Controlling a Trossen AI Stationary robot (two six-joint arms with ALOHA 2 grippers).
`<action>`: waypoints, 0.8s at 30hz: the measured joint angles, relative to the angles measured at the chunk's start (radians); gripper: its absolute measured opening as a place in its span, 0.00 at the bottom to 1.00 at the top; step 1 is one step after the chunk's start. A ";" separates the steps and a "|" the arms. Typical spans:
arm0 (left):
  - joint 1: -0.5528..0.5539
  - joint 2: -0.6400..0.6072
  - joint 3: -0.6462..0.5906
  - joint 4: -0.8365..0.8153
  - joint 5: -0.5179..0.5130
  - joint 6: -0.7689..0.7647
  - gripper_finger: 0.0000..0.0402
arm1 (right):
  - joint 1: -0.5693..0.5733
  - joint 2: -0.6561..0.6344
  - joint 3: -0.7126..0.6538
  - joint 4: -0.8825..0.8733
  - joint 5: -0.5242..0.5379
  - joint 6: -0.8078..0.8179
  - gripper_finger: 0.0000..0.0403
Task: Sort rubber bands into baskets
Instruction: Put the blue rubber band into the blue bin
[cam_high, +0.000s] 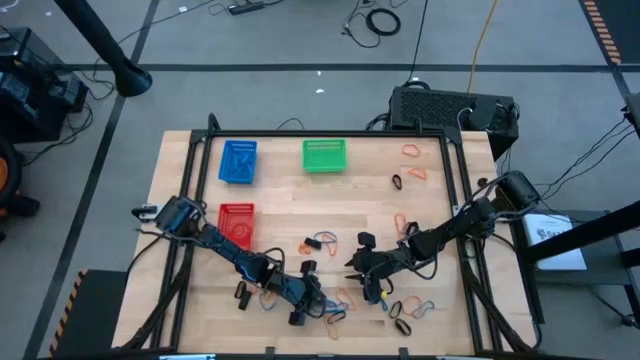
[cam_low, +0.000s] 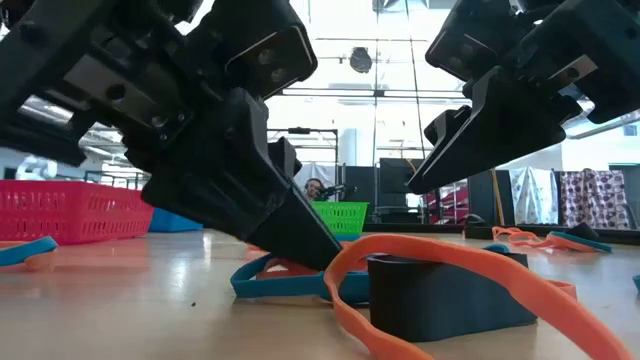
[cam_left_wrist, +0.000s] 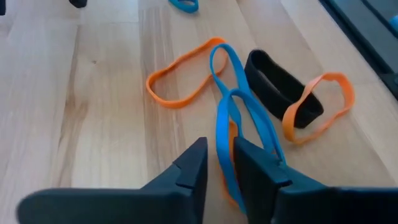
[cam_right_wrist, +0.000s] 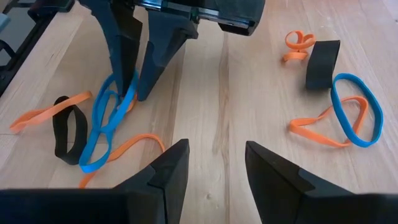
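Note:
My left gripper stands near the table's front edge, fingers down at the table, closing on a blue rubber band. It also shows in the high view and in the right wrist view. My right gripper is open and empty, just right of it above the table. An orange band, a black band and another orange band lie flat by the blue one. The blue basket, green basket and red basket stand on the table's far left half. My left gripper has one end of the blue rubber band between its two fingers. The fingers come from above, pointing down to the table. The rest of the band lies slack on the wood, stretching away from the fingers and crossing over an orange band.
More bands lie loose: orange and black ones at the far right, a small group mid-table, several at the front right. A black band and a blue one over an orange one lie near my right gripper. A black box stands behind the table.

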 joint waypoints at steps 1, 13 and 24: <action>0.000 0.000 0.000 0.000 0.000 0.000 0.17 | 0.000 0.000 0.000 0.000 0.000 0.000 0.37; -0.002 -0.020 0.000 0.029 -0.041 0.045 0.02 | 0.000 0.000 0.000 -0.001 0.000 0.000 0.37; -0.004 -0.280 0.000 -0.440 -0.286 0.084 0.01 | 0.000 0.000 0.000 -0.009 0.000 0.007 0.37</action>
